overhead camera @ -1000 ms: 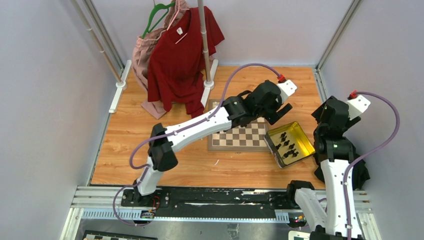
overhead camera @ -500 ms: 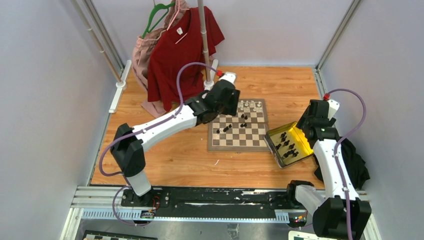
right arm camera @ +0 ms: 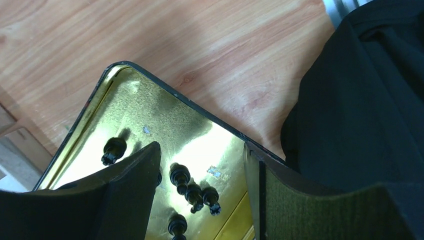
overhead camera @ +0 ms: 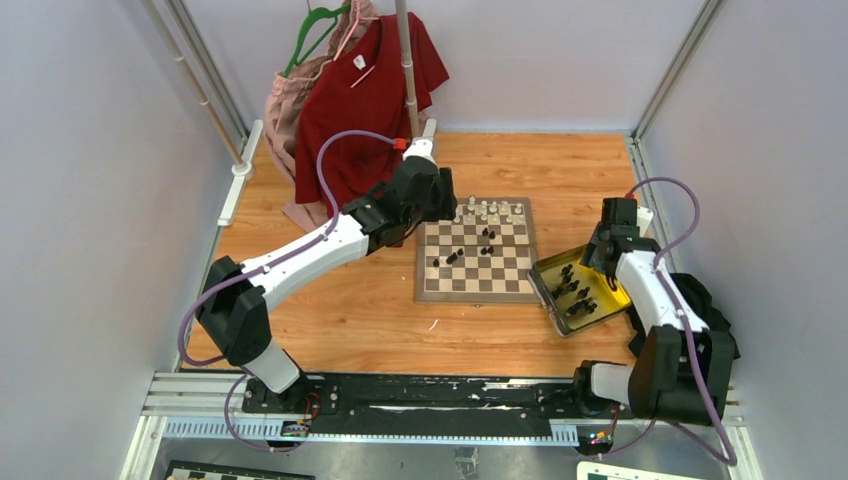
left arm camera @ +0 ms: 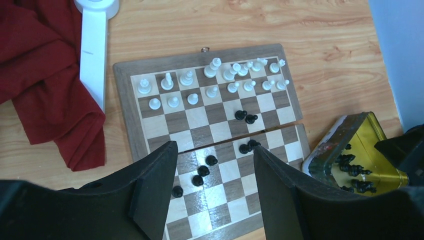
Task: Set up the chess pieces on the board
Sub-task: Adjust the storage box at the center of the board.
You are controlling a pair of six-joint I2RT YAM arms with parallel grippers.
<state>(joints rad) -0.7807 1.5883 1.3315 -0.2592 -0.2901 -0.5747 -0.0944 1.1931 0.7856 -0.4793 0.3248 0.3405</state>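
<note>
The board [overhead camera: 470, 296] lies mid-table, its border [left arm camera: 125, 95] also in the left wrist view. White chess pieces [overhead camera: 490, 211] fill its two far rows [left arm camera: 215, 82]. Several black pieces [overhead camera: 455, 256] stand loose on the near half [left arm camera: 202, 170]. More black pieces [overhead camera: 572, 292] lie in a gold tin tray [overhead camera: 612, 290] to the board's right. My left gripper [overhead camera: 437, 210] hovers high over the board's far-left corner, open [left arm camera: 215, 150] and holding nothing. My right gripper [overhead camera: 598, 252] hangs open [right arm camera: 201, 147] over the tray [right arm camera: 150, 75], with black pieces [right arm camera: 192, 187] lying below its fingers.
A red shirt [overhead camera: 365, 110] and a pink garment [overhead camera: 285, 110] hang from a rack at the back left. The rack's white foot [left arm camera: 94, 45] sits beside the board. A black cloth [overhead camera: 705, 320] lies right of the tray [right arm camera: 365, 100]. Grey walls close in both sides.
My left arm swung from the board's right side to its far-left corner, its jaws narrowing a little. My right arm came down over the tray.
</note>
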